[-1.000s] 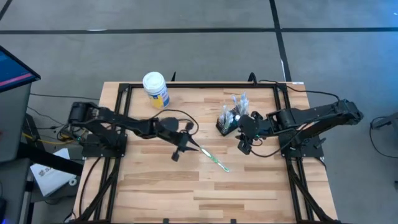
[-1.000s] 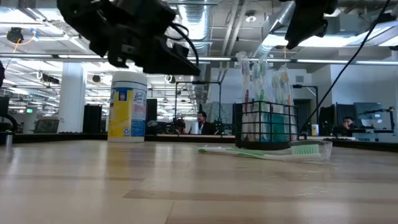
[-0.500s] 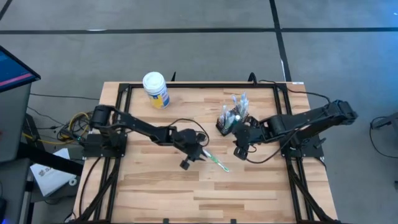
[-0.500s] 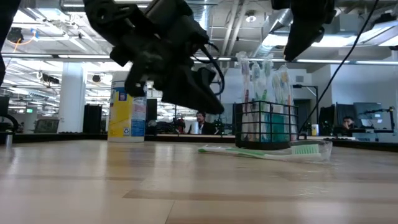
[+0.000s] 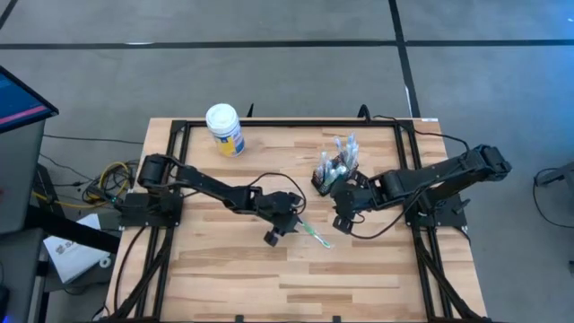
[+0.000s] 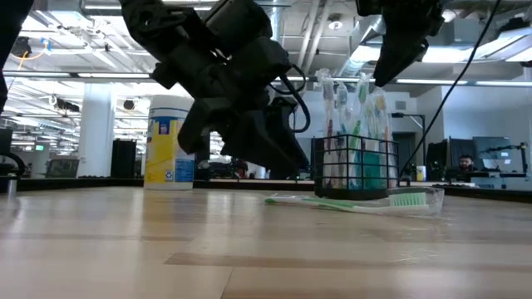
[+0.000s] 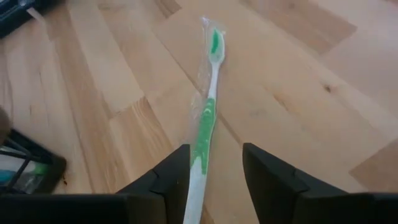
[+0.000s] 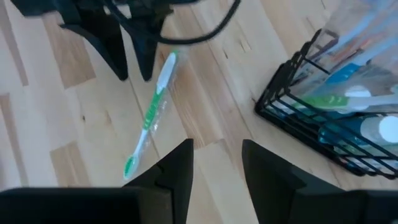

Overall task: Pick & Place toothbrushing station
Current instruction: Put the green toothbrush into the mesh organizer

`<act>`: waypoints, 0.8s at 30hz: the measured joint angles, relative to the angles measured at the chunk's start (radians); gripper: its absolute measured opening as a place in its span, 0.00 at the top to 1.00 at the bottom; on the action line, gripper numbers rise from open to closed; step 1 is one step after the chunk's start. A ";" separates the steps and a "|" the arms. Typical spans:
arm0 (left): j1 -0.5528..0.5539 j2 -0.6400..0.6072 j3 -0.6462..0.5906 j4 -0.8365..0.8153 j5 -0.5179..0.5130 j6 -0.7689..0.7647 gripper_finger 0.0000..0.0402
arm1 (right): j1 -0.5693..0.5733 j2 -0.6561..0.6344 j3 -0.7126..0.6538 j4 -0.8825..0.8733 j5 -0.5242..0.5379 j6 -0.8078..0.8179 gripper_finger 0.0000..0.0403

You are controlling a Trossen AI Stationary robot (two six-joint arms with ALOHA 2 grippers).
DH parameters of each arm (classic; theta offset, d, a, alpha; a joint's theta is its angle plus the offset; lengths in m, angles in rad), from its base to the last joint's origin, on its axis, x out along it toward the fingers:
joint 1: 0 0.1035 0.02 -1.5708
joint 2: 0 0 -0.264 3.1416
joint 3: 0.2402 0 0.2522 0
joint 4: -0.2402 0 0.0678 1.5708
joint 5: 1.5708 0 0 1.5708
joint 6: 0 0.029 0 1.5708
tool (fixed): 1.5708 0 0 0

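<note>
Toothbrush (image 7: 205,118) — between left gripper (image 7: 214,171) fingers

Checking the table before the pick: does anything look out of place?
Yes. One green toothbrush lies flat on the table, still wrapped, outside the wire-mesh holder where the others stand. The left end effector is open, straddling its handle.

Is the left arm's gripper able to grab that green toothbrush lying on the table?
Probably yes: the left gripper is over the green toothbrush handle, fingers open astride it, nothing between.
</note>
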 joint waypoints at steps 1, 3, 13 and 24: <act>0.000 0.005 0.000 0.000 -0.001 0.019 0.64 | 0.002 0.000 0.000 0.002 0.000 0.001 0.69; 0.000 0.017 -0.001 -0.004 -0.001 0.037 0.64 | 0.005 0.000 0.000 0.003 0.000 0.009 0.69; 0.025 0.040 0.007 0.004 -0.001 0.042 0.64 | 0.005 0.000 0.000 0.119 0.002 0.015 0.68; 0.034 0.056 0.007 0.002 0.000 0.042 0.64 | 0.006 0.000 0.000 0.163 0.010 0.008 0.68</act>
